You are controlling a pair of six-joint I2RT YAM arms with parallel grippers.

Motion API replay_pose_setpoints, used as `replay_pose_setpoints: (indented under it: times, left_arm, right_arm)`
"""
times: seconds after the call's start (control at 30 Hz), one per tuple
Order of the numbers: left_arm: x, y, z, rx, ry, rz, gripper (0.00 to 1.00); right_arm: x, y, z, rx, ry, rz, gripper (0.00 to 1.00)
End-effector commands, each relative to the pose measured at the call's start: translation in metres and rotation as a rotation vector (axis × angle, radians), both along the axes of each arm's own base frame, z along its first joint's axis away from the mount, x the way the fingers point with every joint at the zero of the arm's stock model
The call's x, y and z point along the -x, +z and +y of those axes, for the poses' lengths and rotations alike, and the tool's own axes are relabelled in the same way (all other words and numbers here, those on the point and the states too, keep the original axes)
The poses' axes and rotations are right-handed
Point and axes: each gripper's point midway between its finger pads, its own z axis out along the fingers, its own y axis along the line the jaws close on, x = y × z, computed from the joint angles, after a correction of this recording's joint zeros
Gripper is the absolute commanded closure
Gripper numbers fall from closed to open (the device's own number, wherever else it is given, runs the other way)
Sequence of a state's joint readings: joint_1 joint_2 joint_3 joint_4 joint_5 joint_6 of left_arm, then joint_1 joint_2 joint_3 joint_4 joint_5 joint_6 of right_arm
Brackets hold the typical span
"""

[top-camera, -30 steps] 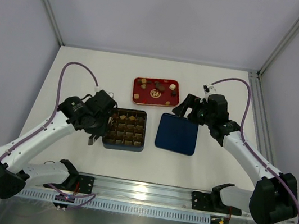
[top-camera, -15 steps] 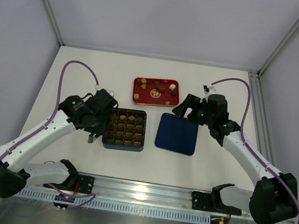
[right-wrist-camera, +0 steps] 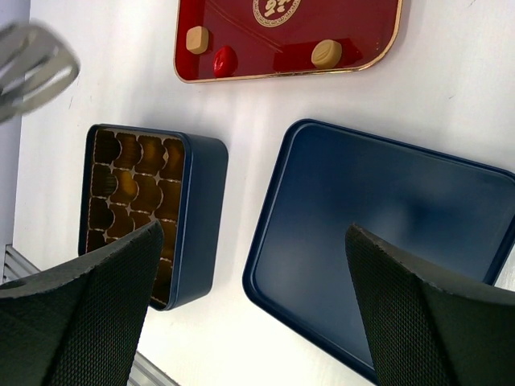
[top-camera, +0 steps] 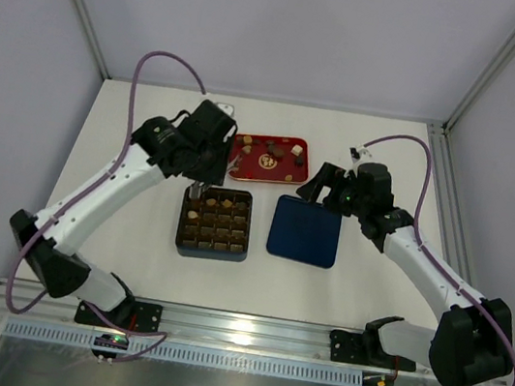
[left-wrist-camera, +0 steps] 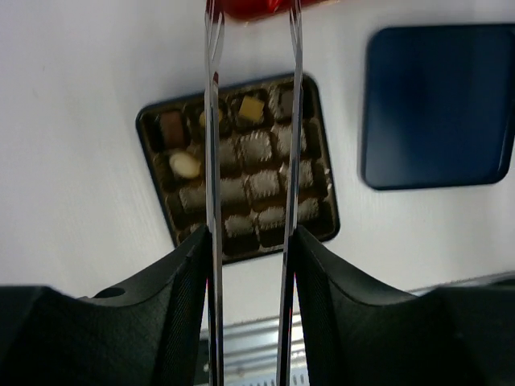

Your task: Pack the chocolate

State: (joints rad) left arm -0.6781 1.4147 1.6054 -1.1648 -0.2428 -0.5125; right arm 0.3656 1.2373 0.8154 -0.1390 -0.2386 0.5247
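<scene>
Several chocolate pieces lie on the red tray; two tan ones show in the right wrist view. A few more chocolates fill the far row of the dark gridded box. My left gripper hangs over the box's far edge, beside the tray. Its long metal prongs stand apart with nothing between them, so the left gripper is open. My right gripper hovers over the far edge of the navy lid, and this gripper is wide open and empty.
The navy lid lies flat to the right of the box. The red tray sits behind both. An aluminium rail runs along the near table edge and grey walls close the cell.
My left arm swung from the box's left side up to its far edge near the red tray, and its prongs spread a little. The right arm stayed still.
</scene>
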Motion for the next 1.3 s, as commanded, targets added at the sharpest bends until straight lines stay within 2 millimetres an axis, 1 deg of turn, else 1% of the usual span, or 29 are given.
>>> replay_pose_setpoints:
  times: [0.0, 0.03, 0.1, 0.13, 0.17, 0.23, 0.27, 0.3, 0.37, 0.4, 0.43, 0.53, 0.63, 0.83, 0.97, 1.1, 1.27]
  left_arm:
    - [-0.048, 0.013, -0.042, 0.056, -0.074, -0.09, 0.56]
    - [-0.061, 0.008, -0.058, 0.067, -0.092, -0.079, 0.55]
    - [-0.079, 0.004, -0.072, 0.071, -0.097, -0.083, 0.55]
    - [-0.088, 0.014, -0.08, 0.088, -0.103, -0.105, 0.55]
    - [-0.1, -0.006, -0.088, 0.064, -0.102, -0.072, 0.55]
    - [-0.111, -0.012, -0.098, 0.064, -0.105, -0.07, 0.52]
    - [-0.119, -0.011, -0.104, 0.065, -0.098, -0.08, 0.53]
    - [-0.127, -0.027, -0.109, 0.046, -0.093, -0.061, 0.52]
    - [-0.138, -0.033, -0.111, 0.029, -0.076, -0.068, 0.51]
    - [-0.143, -0.046, -0.114, 0.011, -0.07, -0.054, 0.51]
    - [-0.147, -0.048, -0.113, 0.001, -0.063, -0.056, 0.52]
    - [-0.155, -0.057, -0.114, -0.014, -0.047, -0.058, 0.52]
    - [-0.159, -0.066, -0.113, -0.018, -0.042, -0.044, 0.52]
    - [-0.158, -0.076, -0.121, 0.008, -0.057, -0.017, 0.55]
    - [-0.161, -0.083, -0.12, -0.008, -0.05, -0.014, 0.55]
    - [-0.165, -0.088, -0.117, -0.025, -0.039, -0.017, 0.56]
    - [-0.17, -0.084, -0.114, -0.027, -0.021, -0.037, 0.57]
  right_arm:
    - [-0.003, 0.02, 0.001, -0.001, 0.004, -0.059, 0.06]
    - [-0.001, 0.022, -0.001, 0.002, 0.006, -0.064, 0.06]
    - [0.001, 0.024, -0.003, 0.009, 0.001, -0.069, 0.06]
    - [0.003, 0.026, -0.005, 0.014, 0.0, -0.072, 0.06]
    - [0.004, 0.027, -0.006, 0.016, -0.001, -0.074, 0.06]
    - [0.007, 0.027, -0.008, 0.022, -0.005, -0.073, 0.06]
    - [0.007, 0.03, -0.009, 0.021, -0.006, -0.081, 0.06]
    - [0.008, 0.031, -0.009, 0.021, -0.005, -0.082, 0.06]
    - [0.011, 0.034, -0.011, 0.022, -0.009, -0.09, 0.06]
    - [0.012, 0.034, -0.012, 0.025, -0.009, -0.088, 0.06]
    - [0.013, 0.034, -0.012, 0.028, -0.009, -0.09, 0.06]
    - [0.015, 0.035, -0.015, 0.036, -0.015, -0.093, 0.06]
    - [0.016, 0.033, -0.016, 0.043, -0.016, -0.091, 0.06]
    - [0.017, 0.033, -0.017, 0.044, -0.016, -0.093, 0.06]
    - [0.017, 0.032, -0.016, 0.041, -0.016, -0.09, 0.06]
    - [0.017, 0.031, -0.018, 0.045, -0.02, -0.09, 0.06]
    - [0.016, 0.031, -0.017, 0.046, -0.019, -0.087, 0.06]
